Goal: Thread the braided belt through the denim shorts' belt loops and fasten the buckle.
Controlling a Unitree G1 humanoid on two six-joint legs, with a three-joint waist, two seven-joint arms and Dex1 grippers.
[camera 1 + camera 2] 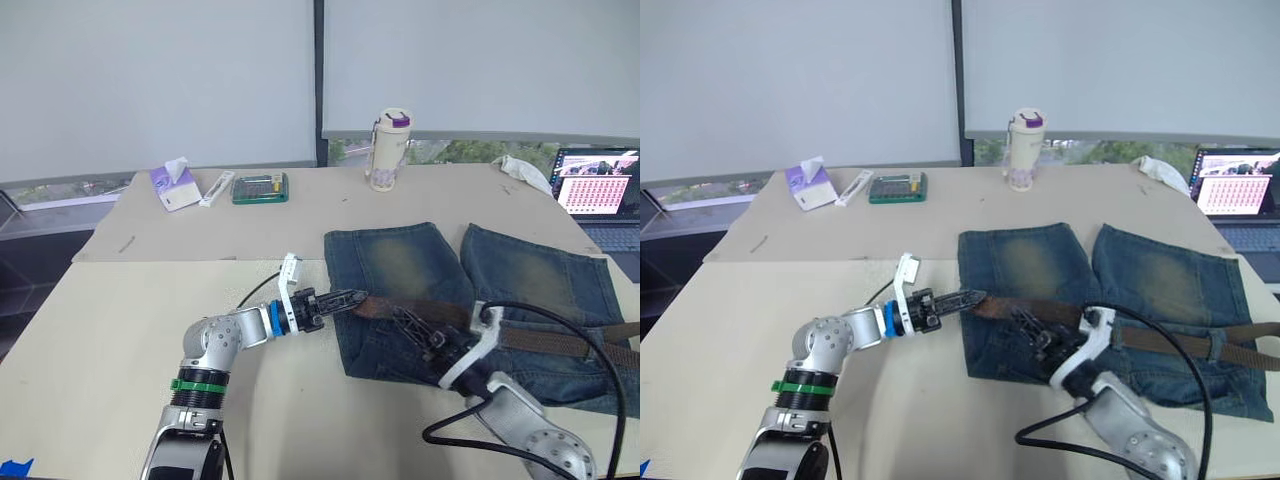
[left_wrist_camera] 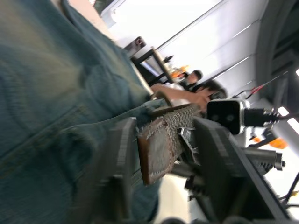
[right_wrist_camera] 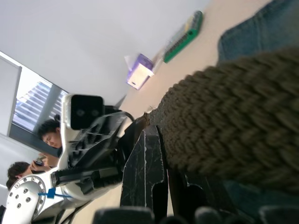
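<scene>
**Belt tip held at the waistband edge, strap only partly fed**

Faded blue denim shorts (image 1: 470,290) with yellowish worn patches, spread flat on the beige table (image 1: 120,330), legs pointing away from the robot. Dark-brown braided belt (image 1: 545,342) lying along the waistband, trailing off past the shorts on the robot's right side. Smooth leather tip of the belt at the shorts' left edge, sitting between the jaws of the left gripper (image 1: 345,298), jaws set on either side of the tip with a little room seen in the left wrist view (image 2: 159,154); gripping or only bracketing, hard to say. Right gripper (image 1: 420,330) low on the waistband middle, braided strap pressed close across its black fingers (image 3: 145,177); nearly closed, most likely on the strap. Buckle not made out; belt loops too small to pick out here.

Probably a soft and limp strap, with rough woven surface giving good friction, so little risk of slipping but easy to buckle when pushed. Better to pull by the stiffer leather tip than to push from behind. Light denim likely to drag along with the belt; holding down the waistband near the next loop advisable.

Behind the shorts: cream bottle with purple lid (image 1: 388,150), green case of small tool bits, tissue pack (image 1: 174,186), open laptop (image 1: 597,190).
</scene>
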